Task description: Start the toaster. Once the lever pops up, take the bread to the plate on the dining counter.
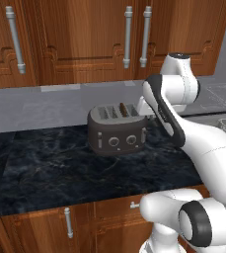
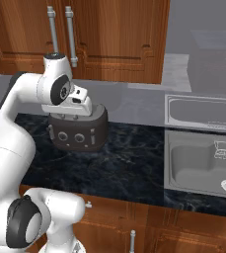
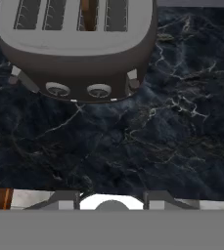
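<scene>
Hand view looks down on the toaster (image 3: 77,49), which sits near the back edge of the black bench (image 3: 157,141). The bread (image 3: 88,13) stands in a slot. The pincer is released.

Both my base cameras look down from behind at the toaster (image 1: 117,129) on the worktop (image 1: 50,168); my hand camera hangs close above it.

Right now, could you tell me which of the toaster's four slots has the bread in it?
The third slot from the left in the left base view: the bread sticks up from it, while the toaster's other three slots are empty.
</scene>
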